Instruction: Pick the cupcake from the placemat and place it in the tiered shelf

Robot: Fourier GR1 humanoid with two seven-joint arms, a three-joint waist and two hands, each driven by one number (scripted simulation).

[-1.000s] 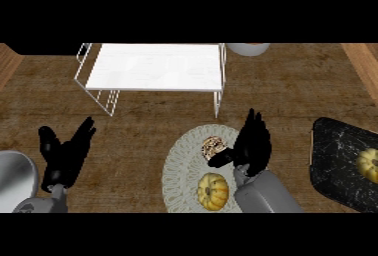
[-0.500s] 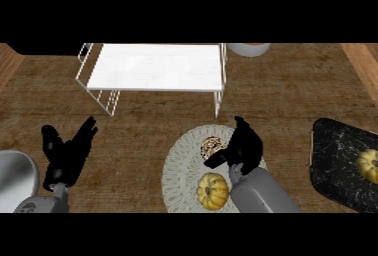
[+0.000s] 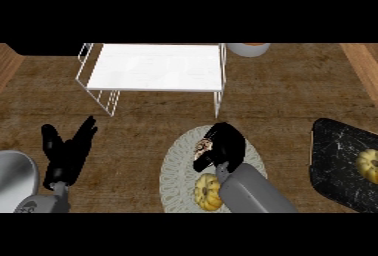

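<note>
Cupcake: on round placemat, right robot hand curled around it, left robot hand open, resting; advise securing hold, lifting straight, clearing the yellow gourd, then carrying to the tiered shelf.

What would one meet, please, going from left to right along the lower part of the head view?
Grey object at the left edge → left hand → cupcake on the placemat → right hand → black marbled slab.
</note>
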